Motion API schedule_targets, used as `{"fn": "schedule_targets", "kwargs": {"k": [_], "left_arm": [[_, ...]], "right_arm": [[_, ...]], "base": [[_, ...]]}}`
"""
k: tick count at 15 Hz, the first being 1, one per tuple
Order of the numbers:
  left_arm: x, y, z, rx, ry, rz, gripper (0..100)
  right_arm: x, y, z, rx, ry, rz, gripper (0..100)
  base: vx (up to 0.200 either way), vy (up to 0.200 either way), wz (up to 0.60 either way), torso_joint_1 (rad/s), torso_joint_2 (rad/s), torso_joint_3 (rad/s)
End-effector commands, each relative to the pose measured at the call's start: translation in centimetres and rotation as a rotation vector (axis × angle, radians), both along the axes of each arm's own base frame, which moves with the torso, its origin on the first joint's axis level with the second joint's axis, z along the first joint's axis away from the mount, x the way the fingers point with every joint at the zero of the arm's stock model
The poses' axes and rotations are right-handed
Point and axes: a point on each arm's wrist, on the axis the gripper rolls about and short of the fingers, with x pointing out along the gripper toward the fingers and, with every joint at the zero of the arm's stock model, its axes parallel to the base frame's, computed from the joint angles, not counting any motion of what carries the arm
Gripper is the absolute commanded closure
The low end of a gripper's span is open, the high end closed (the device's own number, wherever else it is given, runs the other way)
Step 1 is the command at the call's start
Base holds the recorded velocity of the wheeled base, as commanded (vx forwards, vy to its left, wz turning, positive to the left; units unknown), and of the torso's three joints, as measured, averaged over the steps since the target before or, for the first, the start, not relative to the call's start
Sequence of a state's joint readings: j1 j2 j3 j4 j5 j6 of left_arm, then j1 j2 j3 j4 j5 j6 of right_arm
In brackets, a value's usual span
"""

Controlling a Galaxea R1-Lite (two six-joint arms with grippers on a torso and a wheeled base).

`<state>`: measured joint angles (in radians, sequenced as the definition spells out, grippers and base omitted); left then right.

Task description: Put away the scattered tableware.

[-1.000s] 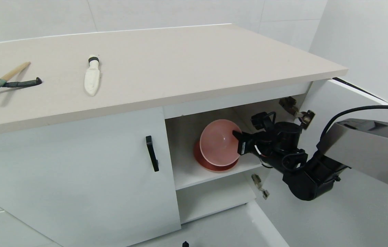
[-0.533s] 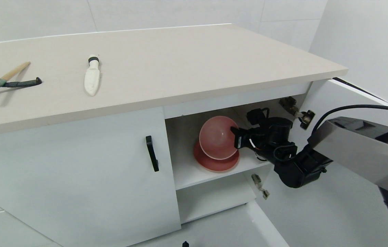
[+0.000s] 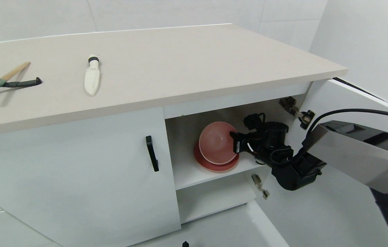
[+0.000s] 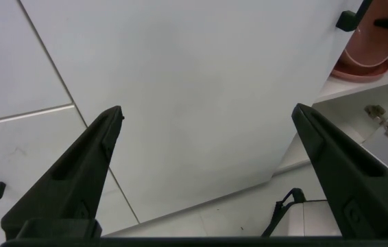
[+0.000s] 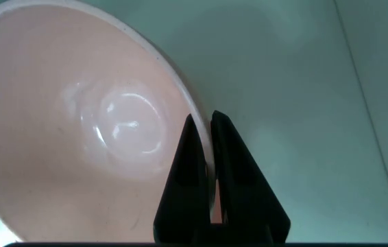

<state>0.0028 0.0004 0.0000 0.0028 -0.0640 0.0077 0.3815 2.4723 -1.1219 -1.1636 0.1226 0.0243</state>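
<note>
Bowl (image 3: 216,142): pink, tilted, over red plate (image 3: 214,167) on cabinet shelf (image 3: 194,175); rim pinched by right gripper (image 3: 235,140). Left gripper (image 4: 208,110): spread wide (facing the closed door (image 4: 180,82)). Knife (image 3: 92,76): on counter (image 3: 180,61).

**Countertop and cabinet shelf**

The pale beige countertop (image 3: 187,58) carries three things near its left end. A wooden stick with a green band (image 3: 3,79) lies crossed over a black utensil (image 3: 15,83). Well apart from them, farther right, lies a white utensil with a black collar (image 3: 91,81), its collar pointing toward the wall.

Below the countertop, in the open right-hand compartment, the white upper shelf (image 3: 194,176) holds a red plate (image 3: 214,167) lying flat. A pink bowl (image 3: 216,142) stands tilted over the plate; whether the two touch cannot be told.
</note>
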Motion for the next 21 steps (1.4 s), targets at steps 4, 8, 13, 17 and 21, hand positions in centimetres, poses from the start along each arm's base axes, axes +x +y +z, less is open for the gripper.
{"fn": "schedule_targets", "kwargs": {"k": [4, 8, 13, 17, 21], "left_arm": [[0.03, 0.0, 0.01, 0.0, 0.004, 0.0, 0], [0.03, 0.0, 0.01, -0.002, 0.005, 0.0, 0], [0.03, 0.0, 0.01, -0.002, 0.005, 0.0, 0], [0.03, 0.0, 0.01, -0.002, 0.005, 0.0, 0], [0.03, 0.0, 0.01, -0.002, 0.005, 0.0, 0]], "right_arm": [[-0.35, -0.12, -0.33, -0.02, 0.003, 0.004, 100], [-0.73, -0.2, -0.45, -0.023, 0.005, 0.006, 100], [-0.87, -0.18, -0.58, -0.023, 0.005, 0.007, 100], [-0.89, -0.04, -0.6, -0.033, -0.002, 0.013, 0], [-1.06, 0.34, 0.2, -0.014, -0.053, 0.028, 0]], "base": [[0.0, 0.0, 0.0, 0.0, 0.0, 0.0], [0.0, 0.0, 0.0, 0.0, 0.0, 0.0], [0.0, 0.0, 0.0, 0.0, 0.0, 0.0], [0.0, 0.0, 0.0, 0.0, 0.0, 0.0], [0.0, 0.0, 0.0, 0.0, 0.0, 0.0]]}}
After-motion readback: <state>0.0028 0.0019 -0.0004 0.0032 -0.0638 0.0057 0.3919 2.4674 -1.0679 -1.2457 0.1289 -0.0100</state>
